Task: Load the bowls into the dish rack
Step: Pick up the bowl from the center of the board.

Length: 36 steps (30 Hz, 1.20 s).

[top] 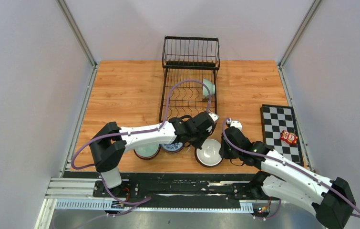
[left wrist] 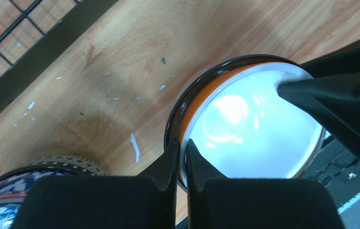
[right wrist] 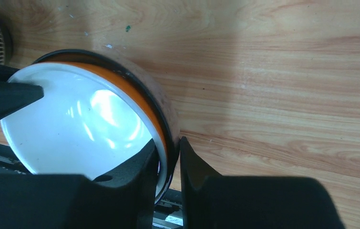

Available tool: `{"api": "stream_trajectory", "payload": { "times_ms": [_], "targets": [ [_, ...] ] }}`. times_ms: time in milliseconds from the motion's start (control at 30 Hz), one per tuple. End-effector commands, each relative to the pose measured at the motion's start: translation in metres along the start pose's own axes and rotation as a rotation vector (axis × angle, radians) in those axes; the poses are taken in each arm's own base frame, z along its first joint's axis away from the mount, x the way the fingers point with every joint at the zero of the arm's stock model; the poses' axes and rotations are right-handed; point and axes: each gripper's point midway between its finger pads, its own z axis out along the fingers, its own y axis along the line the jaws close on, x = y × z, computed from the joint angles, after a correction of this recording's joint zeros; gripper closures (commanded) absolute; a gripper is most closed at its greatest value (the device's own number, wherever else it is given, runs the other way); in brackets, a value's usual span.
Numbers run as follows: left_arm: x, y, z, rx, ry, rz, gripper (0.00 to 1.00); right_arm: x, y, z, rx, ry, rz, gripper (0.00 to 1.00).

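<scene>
The left claw (left wrist: 182, 149) is pinched shut on the near rim of the orange bowl (left wrist: 244, 126), one finger inside against the white glaze, the other on the orange outer wall. The right claw (right wrist: 169, 149) straddles the opposite rim, narrow, with a finger on either side (whether it is pressing or just clear of the rim I cannot tell). This bowl is at the front of the wooden surface (top: 130, 95), between the two arms and apart from the dish rack (top: 190, 62). To its left, under the left arm, are a blue-and-white bowl (top: 172, 147) and a pale green bowl (top: 147, 151). Another pale green bowl (top: 208, 88) stands on edge in the rack's lower tier, at its right side. A checkered board (top: 275, 121) at the far right carries a small red object (top: 289, 137).
</scene>
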Motion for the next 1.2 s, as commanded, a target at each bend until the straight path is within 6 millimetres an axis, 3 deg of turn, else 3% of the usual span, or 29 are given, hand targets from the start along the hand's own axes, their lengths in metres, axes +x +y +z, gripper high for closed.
{"api": "stream_trajectory", "payload": {
  "times_ms": [0, 233, 433, 633, 1067, 1167],
  "targets": [
    [-0.014, 0.002, -0.005, -0.03, -0.052, -0.007, 1.0, -0.035, 0.023, -0.016, -0.097, -0.112, 0.057, 0.71],
    [-0.021, -0.001, -0.01, -0.02, -0.073, -0.01, 1.0, -0.043, 0.023, -0.031, -0.107, -0.14, 0.066, 0.47],
    [-0.033, 0.002, -0.023, -0.034, -0.116, -0.006, 1.0, -0.052, 0.025, -0.047, -0.123, -0.172, 0.067, 0.37],
    [-0.048, 0.008, -0.045, -0.068, -0.179, 0.001, 1.0, -0.063, 0.027, -0.065, -0.145, -0.214, 0.06, 0.31],
    [-0.082, 0.017, -0.106, -0.011, -0.36, -0.037, 1.0, -0.096, 0.045, -0.124, -0.313, -0.376, 0.038, 0.14],
    [-0.087, 0.023, -0.118, 0.028, -0.401, -0.076, 1.0, -0.101, 0.052, -0.133, -0.349, -0.39, 0.022, 0.04]
  ]
}}
